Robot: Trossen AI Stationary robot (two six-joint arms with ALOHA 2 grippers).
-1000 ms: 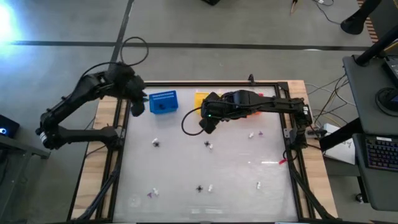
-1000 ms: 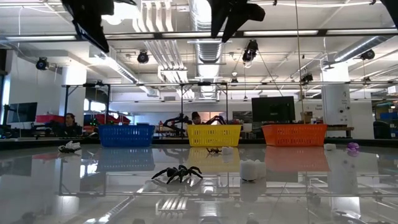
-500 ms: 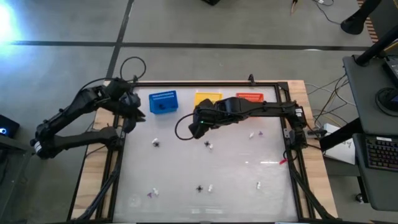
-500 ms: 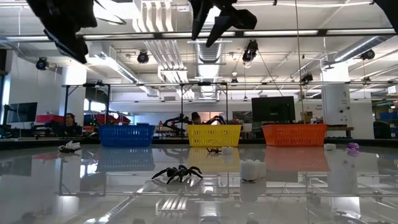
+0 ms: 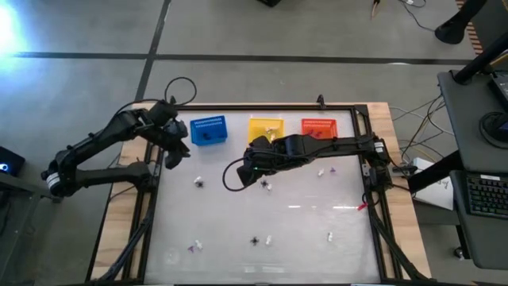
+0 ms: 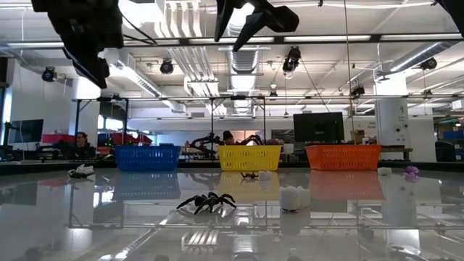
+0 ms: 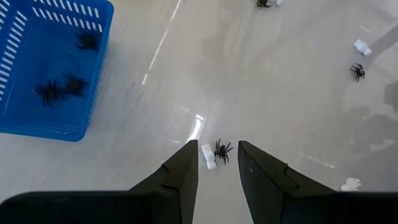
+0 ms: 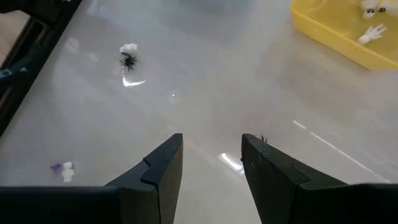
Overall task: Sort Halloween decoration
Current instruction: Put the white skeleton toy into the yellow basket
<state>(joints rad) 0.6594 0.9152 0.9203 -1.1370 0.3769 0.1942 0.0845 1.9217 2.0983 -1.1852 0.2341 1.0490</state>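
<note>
The Halloween decoration is a scatter of tiny black spiders, whitish and purple pieces lying on the glossy table. My left gripper (image 5: pixel 176 148) hangs open beside the blue basket (image 5: pixel 208 131); in its wrist view a black spider (image 7: pixel 222 150) and a white piece (image 7: pixel 208 155) lie below the gap (image 7: pixel 217 169). My right gripper (image 5: pixel 251 170) is open above the table's middle, just left of a spider-and-white pair (image 5: pixel 265 184). Its wrist view (image 8: pixel 211 155) shows another spider (image 8: pixel 129 60) farther off. Both grippers hang high in the low view.
Blue, yellow (image 5: pixel 266 127) and orange (image 5: pixel 318 127) baskets line the far edge; the blue one holds spiders (image 7: pixel 62 87), the yellow one whitish pieces (image 8: pixel 372 31). More trinkets lie near the near edge (image 5: pixel 255 240) and at the right (image 5: pixel 321 171). A black frame rims the table.
My right gripper has swung away from the yellow basket, toward the table's left and near edge, over the middle. My left gripper has shifted a little toward the near edge beside the blue basket. No trinket has moved.
</note>
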